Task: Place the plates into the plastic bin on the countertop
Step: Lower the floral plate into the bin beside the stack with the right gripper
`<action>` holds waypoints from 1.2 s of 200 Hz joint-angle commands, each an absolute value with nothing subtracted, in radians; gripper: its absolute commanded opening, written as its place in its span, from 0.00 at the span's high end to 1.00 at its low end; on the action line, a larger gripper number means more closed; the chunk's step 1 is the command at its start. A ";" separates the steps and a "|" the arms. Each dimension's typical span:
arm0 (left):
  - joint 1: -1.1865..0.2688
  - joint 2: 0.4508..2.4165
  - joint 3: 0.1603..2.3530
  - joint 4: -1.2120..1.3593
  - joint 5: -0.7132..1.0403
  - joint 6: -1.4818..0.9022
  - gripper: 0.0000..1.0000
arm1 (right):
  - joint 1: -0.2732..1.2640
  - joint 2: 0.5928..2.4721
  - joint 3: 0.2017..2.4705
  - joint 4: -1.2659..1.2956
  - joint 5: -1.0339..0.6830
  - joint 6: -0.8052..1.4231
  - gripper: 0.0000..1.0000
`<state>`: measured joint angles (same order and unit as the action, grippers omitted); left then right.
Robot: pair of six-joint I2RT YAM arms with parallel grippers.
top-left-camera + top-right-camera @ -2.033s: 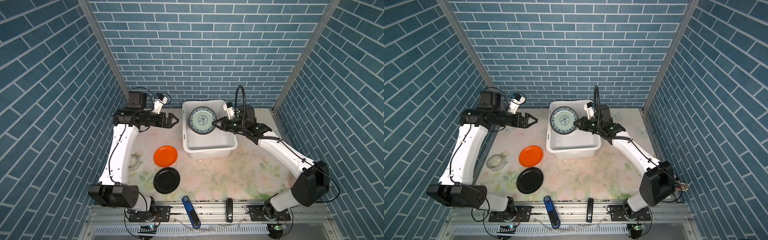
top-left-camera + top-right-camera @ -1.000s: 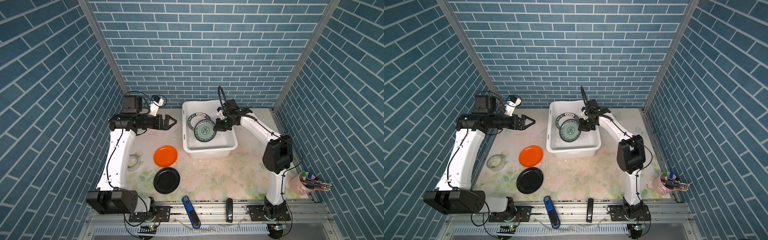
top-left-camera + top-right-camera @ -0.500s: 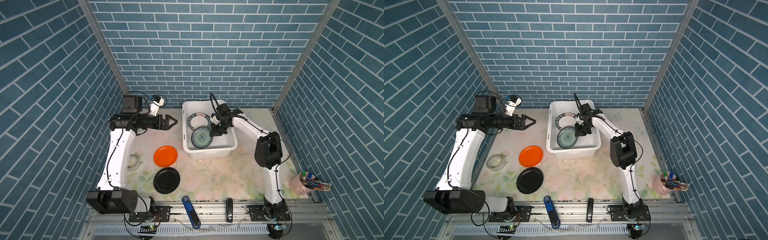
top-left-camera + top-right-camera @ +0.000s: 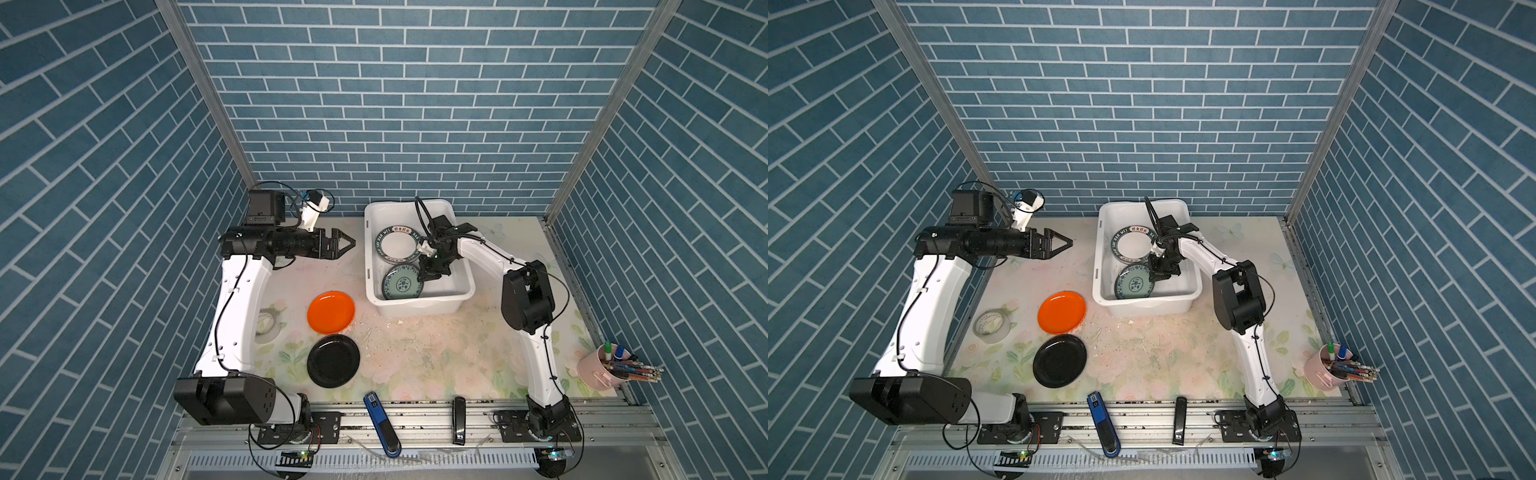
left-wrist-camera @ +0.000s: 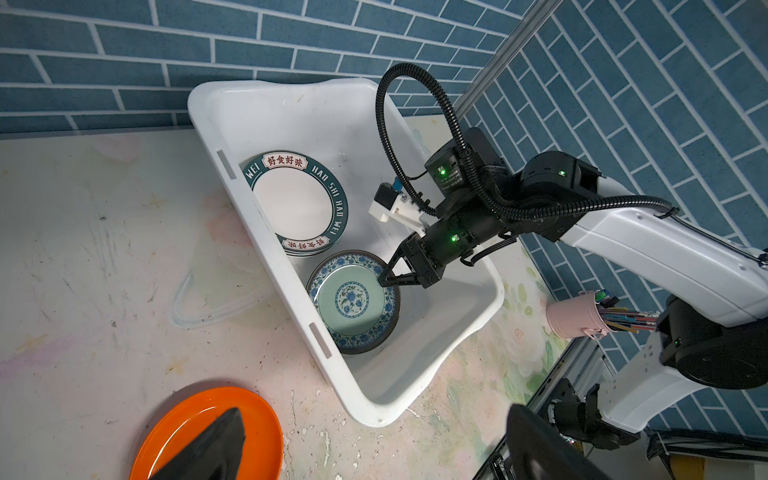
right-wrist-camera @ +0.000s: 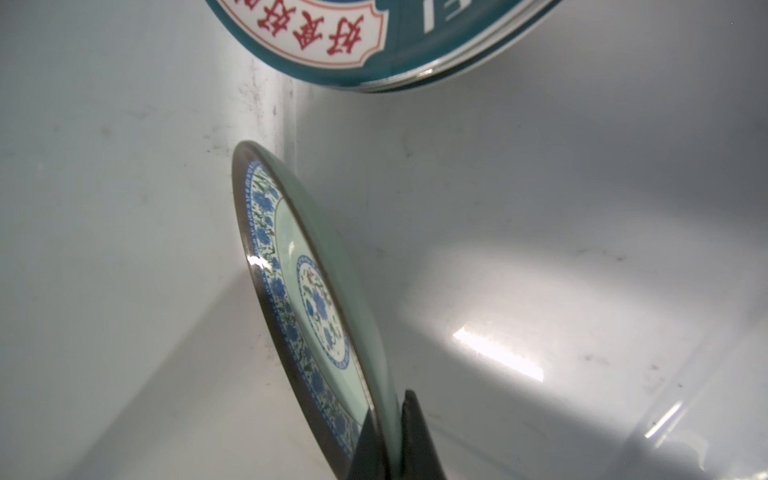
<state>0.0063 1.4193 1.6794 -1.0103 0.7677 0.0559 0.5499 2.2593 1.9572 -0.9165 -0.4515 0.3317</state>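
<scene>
Right wrist: glossy round teal plate [image 6: 309,299], smooth white bin [image 6: 540,187]

You see a tape roll [image 4: 1003,332] well apart from the left pincer [image 4: 1069,242], a pink pen cup [image 4: 1318,370] far from the right pincer [image 4: 1152,276].

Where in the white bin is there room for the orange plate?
In the bin, the right side and far end are bare. Its left side is crowded: lettered plates, then the teal plate, gripped by the right gripper.
</scene>
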 commanded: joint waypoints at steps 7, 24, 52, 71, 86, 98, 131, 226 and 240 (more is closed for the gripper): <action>0.009 1.416 1.703 -1.008 0.782 0.054 0.00 | 0.555 2.282 1.990 -0.933 -0.480 0.310 1.00; 0.009 1.412 1.701 -1.007 0.781 0.055 0.00 | 0.554 2.286 1.992 -0.934 -0.479 0.311 1.00; 0.009 1.413 1.703 -1.008 0.782 0.054 0.01 | 0.555 2.302 1.999 -0.948 -0.483 0.310 1.00; 0.009 1.415 1.707 -1.008 0.783 0.054 0.01 | 0.555 2.308 2.000 -0.950 -0.488 0.310 1.00; 0.009 1.417 1.709 -1.009 0.783 0.054 0.00 | 0.556 2.313 1.999 -0.951 -0.489 0.310 1.00; 0.009 1.417 1.708 -1.009 0.785 0.054 0.00 | 0.555 2.317 2.004 -0.956 -0.491 0.310 0.99; 0.009 1.419 1.710 -1.009 0.786 0.054 0.00 | 0.555 2.330 2.011 -0.962 -0.494 0.307 0.98; 0.009 1.421 1.715 -1.012 0.791 0.053 0.00 | 0.555 2.361 2.046 -1.006 -0.450 0.301 0.90; 0.009 1.421 1.715 -1.012 0.791 0.053 0.00 | 0.554 2.365 2.052 -1.014 -0.445 0.298 0.89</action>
<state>0.0063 1.4193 1.6848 -1.0107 0.7727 0.0559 0.5499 2.3360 2.0247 -0.9588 -0.4892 0.3317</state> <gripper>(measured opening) 0.995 0.101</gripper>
